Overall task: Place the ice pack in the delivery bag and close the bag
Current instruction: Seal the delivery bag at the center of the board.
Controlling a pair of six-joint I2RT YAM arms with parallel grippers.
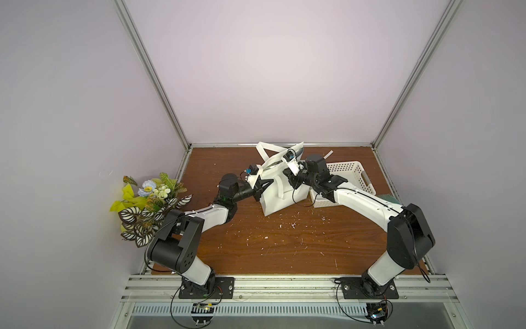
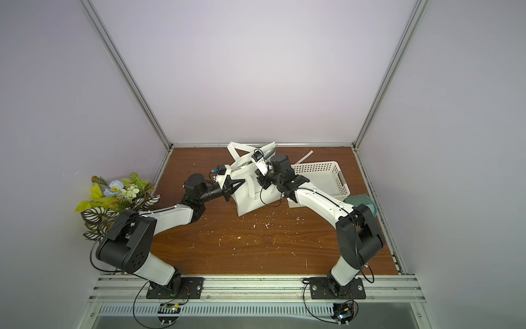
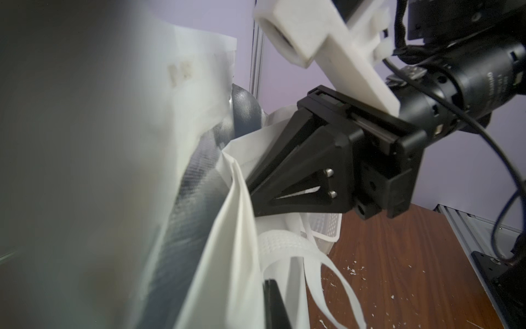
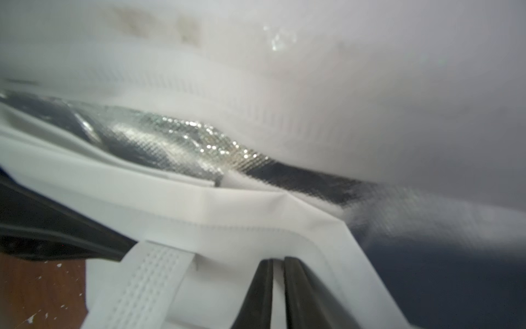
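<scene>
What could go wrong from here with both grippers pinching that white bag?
1. The delivery bag shows only a narrow foil slit at its mouth between the left gripper and right gripper, so the ice pack may catch on the rim.
2. A strap handle hangs beside the right gripper and could snag it.
3. Uneven pulling might tip the bag toward the basket.

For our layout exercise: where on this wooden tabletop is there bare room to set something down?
Free: the fleck-strewn front middle of the brown wooden tabletop, between the left arm and right arm, in front of the white fabric delivery bag; also the back-left corner. Crowded: the back, where bag, white perforated plastic basket, left gripper and right gripper bunch.
</scene>
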